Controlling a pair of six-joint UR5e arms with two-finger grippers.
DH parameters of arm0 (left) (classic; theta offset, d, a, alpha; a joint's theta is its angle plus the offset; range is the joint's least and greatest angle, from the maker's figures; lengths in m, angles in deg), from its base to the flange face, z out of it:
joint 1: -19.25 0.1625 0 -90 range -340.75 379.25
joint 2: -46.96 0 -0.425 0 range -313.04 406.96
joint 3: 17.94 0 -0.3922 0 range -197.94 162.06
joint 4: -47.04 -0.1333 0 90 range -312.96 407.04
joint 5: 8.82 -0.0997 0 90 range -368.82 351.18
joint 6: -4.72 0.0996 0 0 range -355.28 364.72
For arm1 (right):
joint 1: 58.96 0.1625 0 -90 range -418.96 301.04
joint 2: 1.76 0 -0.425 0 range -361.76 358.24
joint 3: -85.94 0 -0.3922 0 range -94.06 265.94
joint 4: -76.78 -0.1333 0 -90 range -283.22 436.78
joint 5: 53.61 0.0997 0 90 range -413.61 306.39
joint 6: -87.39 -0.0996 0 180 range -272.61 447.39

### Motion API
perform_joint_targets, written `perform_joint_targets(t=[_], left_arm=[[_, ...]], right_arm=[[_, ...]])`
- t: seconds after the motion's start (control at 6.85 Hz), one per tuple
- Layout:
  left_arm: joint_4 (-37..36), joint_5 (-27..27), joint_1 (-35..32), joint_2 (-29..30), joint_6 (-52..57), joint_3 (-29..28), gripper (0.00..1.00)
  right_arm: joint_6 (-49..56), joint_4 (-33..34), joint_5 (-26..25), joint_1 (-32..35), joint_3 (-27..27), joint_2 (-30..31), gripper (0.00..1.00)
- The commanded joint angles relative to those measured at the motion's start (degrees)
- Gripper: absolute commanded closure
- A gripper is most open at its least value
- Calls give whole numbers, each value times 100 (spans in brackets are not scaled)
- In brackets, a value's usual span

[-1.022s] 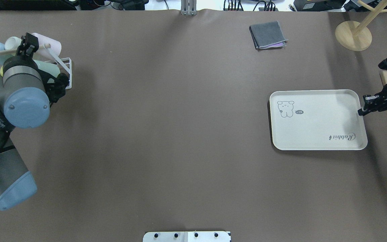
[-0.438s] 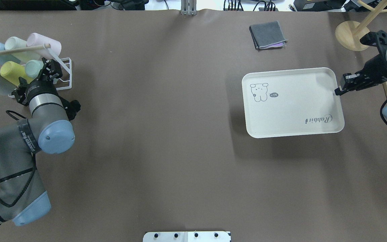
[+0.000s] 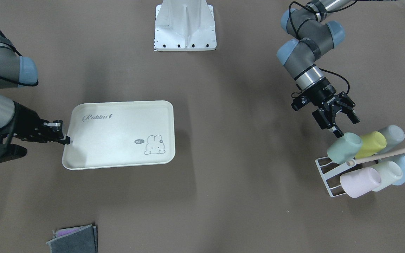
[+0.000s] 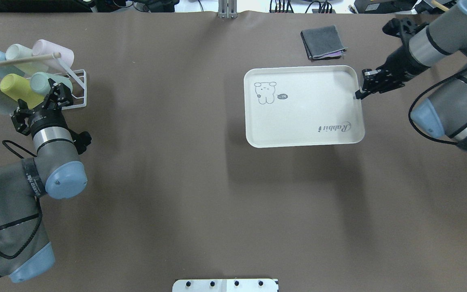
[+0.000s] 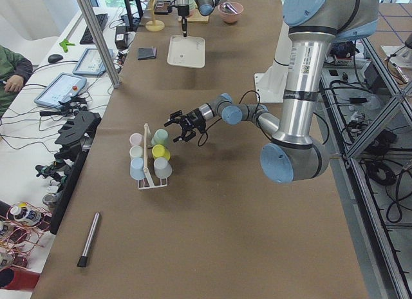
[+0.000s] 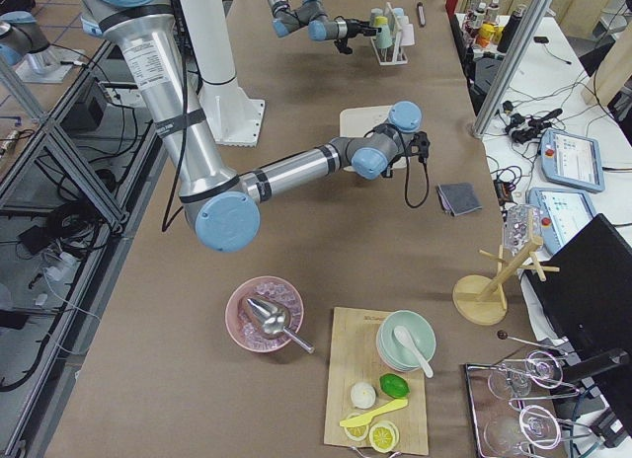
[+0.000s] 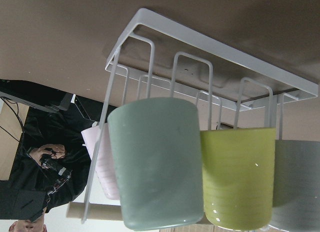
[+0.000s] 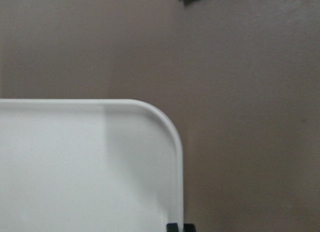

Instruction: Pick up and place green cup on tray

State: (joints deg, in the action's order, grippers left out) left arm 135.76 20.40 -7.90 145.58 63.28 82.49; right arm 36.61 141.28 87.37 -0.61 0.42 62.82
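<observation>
The green cup (image 3: 345, 147) hangs upside down on the white wire rack (image 7: 225, 46), at the end of a row and touching the yellow-green cup (image 3: 373, 143), well apart from the tray (image 3: 118, 147). The left tool (image 3: 343, 125) hovers just beside the cup's closed end, fingers spread wide and gripping nothing. The right tool (image 3: 64, 140) is clamped on the tray's short rim, over the brown desk (image 3: 223, 193), near a folded grey cloth (image 4: 323, 41).
</observation>
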Motion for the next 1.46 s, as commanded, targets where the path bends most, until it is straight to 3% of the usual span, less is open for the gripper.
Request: perform_joint_targets(t=[0.0,0.15,0.58,1.02,1.31], left_arm=[[76,-548,96,69,-11,-357,1],[84,-549,105,78,-20,-384,1],[137,-926,105,358,-73,-892,1],[873,-953,96,342,-55,-1384,1],[911,-1182,70,359,-29,-1439,1]], right_arm=[[-360,2,9,-323,395,-559,100],[-997,-7,-9,-560,422,-743,100],[-1205,-51,88,-982,519,-824,100],[-1320,-516,-429,-1712,431,-850,100],[-1267,-683,-648,-1975,440,-727,100]])
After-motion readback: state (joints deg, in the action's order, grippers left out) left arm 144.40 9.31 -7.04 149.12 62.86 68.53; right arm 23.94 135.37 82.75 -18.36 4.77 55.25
